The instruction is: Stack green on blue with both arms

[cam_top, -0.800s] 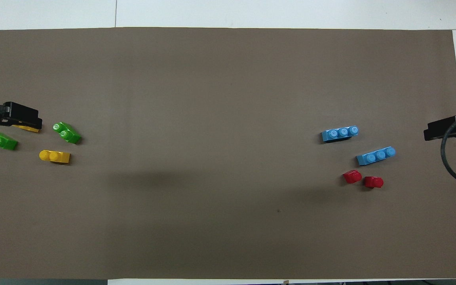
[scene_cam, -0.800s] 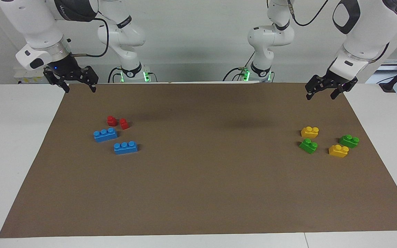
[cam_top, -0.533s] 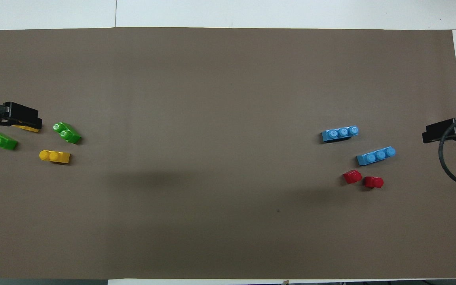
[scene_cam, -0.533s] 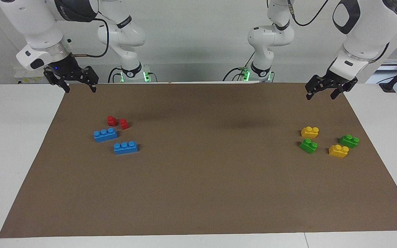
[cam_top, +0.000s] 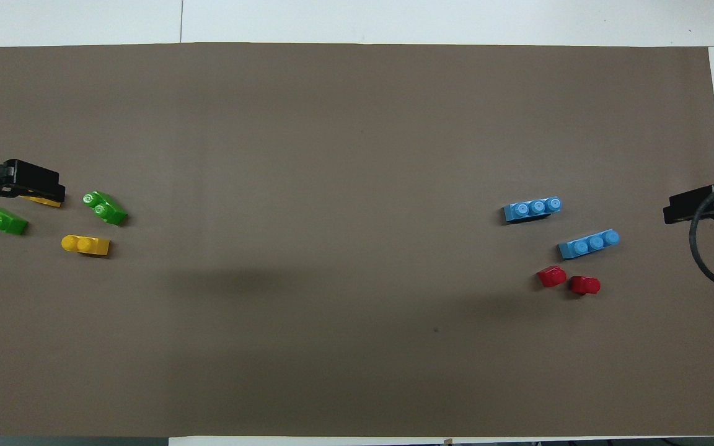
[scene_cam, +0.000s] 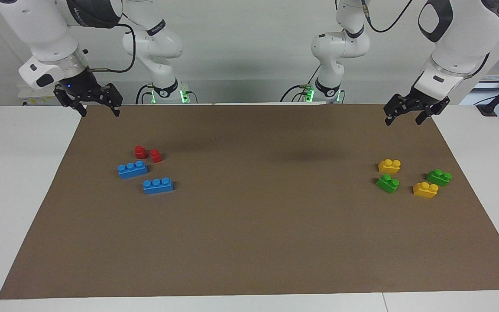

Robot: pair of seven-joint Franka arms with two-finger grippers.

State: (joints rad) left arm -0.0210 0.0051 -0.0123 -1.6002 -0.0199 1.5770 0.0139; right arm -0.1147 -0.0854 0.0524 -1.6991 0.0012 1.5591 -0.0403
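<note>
Hovering: both grippers open, L gripper, R gripper, bricks untouched.

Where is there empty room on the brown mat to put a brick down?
The biggest bare patch is the middle of the brown mat, between the blue bricks and the green bricks. It is crowded at the left arm's end, where green and yellow bricks cluster, and at the right arm's end, where red bricks sit beside the blue ones.

Plain white wall above a white table with brown mat.
</note>
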